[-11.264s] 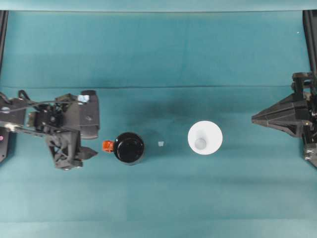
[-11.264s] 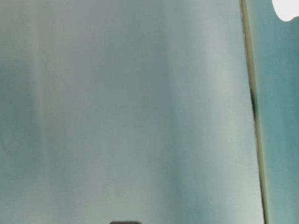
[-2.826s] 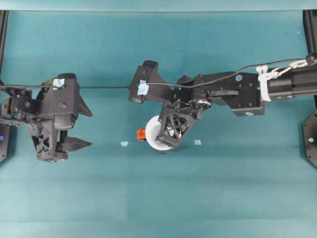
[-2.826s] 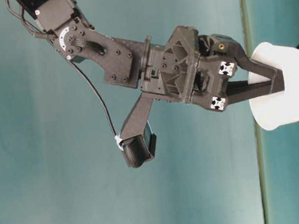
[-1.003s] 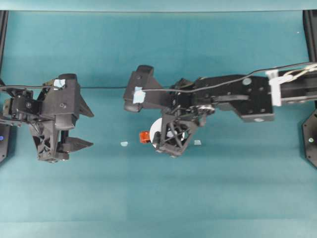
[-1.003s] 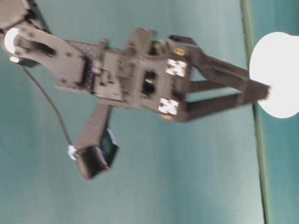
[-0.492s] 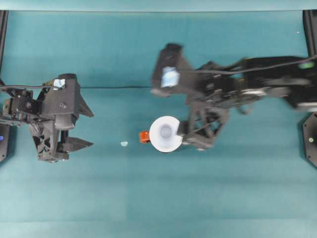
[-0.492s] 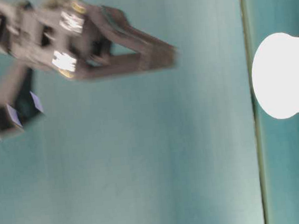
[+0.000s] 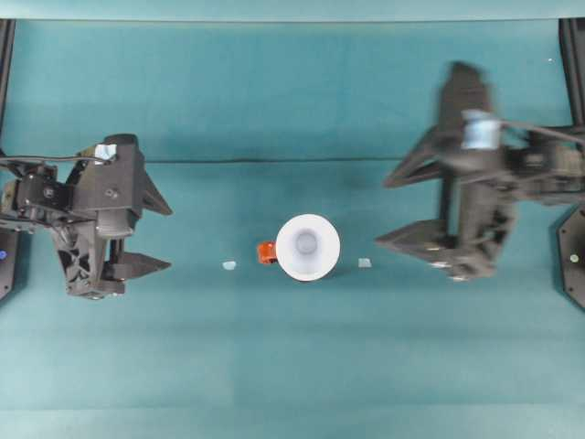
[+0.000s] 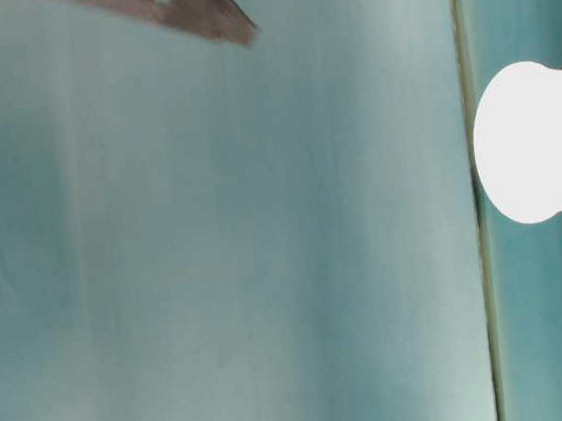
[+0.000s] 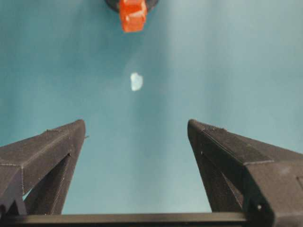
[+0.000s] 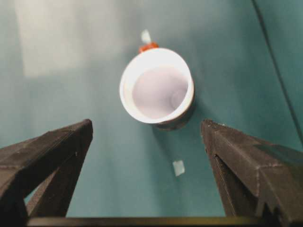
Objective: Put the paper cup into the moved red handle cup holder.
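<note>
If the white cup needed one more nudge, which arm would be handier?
Probably the right: its open gripper faces the paper cup sitting in the red handle cup holder. The left gripper faces the handle side.

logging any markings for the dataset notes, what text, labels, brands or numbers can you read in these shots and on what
None can be read.
Cup: plain white, no print, sitting in the holder, which shows only an orange-red tab.
Left tool: a pale blue tape patch on the arm, nothing written.
Right tool: motion-blurred; its blue patch is too smeared to tell.
Paper scraps on the table: blank.
</note>
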`<state>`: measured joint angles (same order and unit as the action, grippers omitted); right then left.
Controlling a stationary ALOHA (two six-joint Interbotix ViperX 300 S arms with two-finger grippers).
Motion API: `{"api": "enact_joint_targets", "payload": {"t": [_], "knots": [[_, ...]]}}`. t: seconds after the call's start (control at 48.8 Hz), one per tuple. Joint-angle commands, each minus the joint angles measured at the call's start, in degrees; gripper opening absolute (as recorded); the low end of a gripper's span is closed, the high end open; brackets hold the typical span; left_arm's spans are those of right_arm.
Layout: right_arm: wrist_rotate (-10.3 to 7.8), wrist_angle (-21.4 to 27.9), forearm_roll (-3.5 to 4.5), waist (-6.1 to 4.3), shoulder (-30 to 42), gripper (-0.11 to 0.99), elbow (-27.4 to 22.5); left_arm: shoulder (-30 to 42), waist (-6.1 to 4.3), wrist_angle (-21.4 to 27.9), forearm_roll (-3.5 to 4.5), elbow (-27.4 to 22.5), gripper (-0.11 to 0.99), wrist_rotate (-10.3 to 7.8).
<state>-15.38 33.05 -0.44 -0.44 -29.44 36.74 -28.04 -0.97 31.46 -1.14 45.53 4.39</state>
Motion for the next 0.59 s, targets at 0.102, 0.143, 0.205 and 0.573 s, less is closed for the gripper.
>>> {"api": "enact_joint_targets", "payload": {"t": [0.102,0.143,0.205,0.573], "knots": [[-0.26,-0.4,0.00,0.09,-6.1,0.83,3.3,-3.0,-0.18,1.8,-0.09,-0.3,0.95,-0.18],[-0.26,-0.4,0.09,0.18,-7.0,0.83,4.0,-3.6,-0.18,2.4,-0.09,-0.3,0.95,-0.18],[-0.35,-0.7,0.00,0.18,-8.0,0.83,4.9,-4.6,-0.18,2.9,-0.09,-0.1,0.95,-0.26],[-0.35,-1.7,0.00,0.09,-10.4,0.83,8.0,-9.1,-0.35,2.8,-0.09,1.7,0.95,-0.35]]}}
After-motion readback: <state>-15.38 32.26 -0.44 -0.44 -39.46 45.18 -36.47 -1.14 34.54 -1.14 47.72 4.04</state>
